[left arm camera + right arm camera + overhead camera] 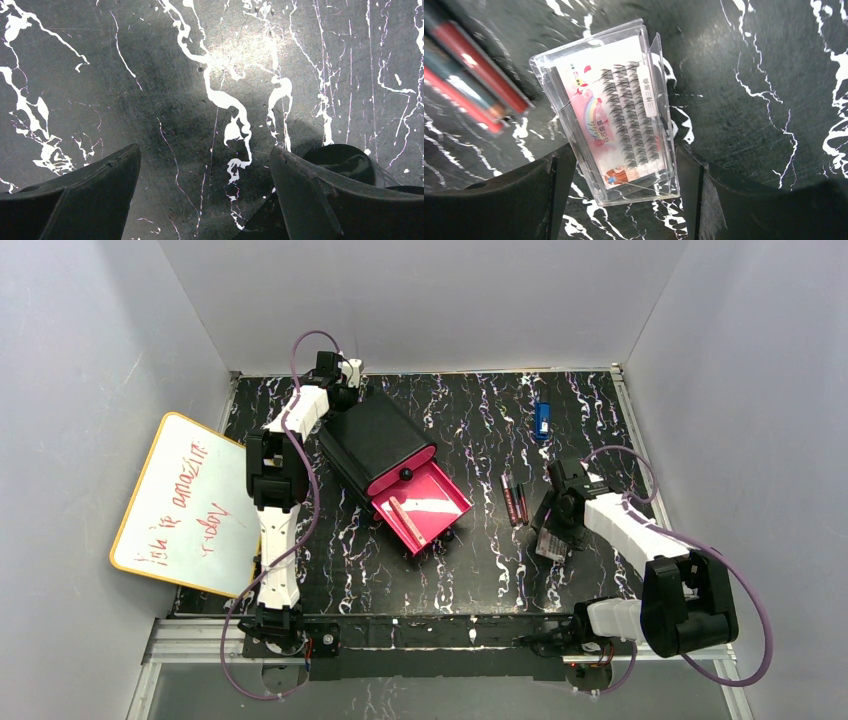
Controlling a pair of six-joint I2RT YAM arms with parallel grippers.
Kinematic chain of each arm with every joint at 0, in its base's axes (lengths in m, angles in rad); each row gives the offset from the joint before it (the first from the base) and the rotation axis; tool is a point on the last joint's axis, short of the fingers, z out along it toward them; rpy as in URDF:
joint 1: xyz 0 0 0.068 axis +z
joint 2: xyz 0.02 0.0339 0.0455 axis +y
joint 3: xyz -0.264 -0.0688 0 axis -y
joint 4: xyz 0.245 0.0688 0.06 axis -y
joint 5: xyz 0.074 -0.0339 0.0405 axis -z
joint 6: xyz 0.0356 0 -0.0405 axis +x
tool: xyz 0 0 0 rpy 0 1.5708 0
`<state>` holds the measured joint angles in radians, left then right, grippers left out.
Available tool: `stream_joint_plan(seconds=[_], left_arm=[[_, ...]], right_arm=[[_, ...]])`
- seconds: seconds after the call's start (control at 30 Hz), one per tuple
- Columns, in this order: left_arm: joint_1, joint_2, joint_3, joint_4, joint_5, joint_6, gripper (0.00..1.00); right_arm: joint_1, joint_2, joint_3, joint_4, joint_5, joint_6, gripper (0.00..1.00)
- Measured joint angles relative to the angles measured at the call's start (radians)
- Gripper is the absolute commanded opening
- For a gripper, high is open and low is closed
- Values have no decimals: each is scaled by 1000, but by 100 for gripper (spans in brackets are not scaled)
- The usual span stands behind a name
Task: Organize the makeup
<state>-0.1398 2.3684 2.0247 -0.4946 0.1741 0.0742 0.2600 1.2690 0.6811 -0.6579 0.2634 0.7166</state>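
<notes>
- Top external: the right gripper stands over the clear lash case on the bench, just right of two dark-red sticks. The black box sits at an angle. Its pink drawer is open toward them with one pink stick inside, so the way there looks free. A small blue object lies well apart at the back. The left gripper is at the box's far corner.
- Left wrist: its fingers are spread over bare bench with nothing between them.
- Right wrist: the fingers meet both long edges of the lash case, apparently gripping it. A crosswise hold suits so flat a pack. The sticks crowd the left finger, while the bench to the right is open.
</notes>
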Motion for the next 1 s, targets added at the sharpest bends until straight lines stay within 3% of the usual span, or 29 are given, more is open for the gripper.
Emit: stream_joint_plan(seconds=[0.4, 1.0], left_arm=[[0, 0, 0, 0, 0, 0, 98], [0, 0, 0, 0, 0, 0, 98]], right_arm=[[127, -2, 138, -52, 58, -6, 78], [192, 7, 32, -47, 55, 55, 79]])
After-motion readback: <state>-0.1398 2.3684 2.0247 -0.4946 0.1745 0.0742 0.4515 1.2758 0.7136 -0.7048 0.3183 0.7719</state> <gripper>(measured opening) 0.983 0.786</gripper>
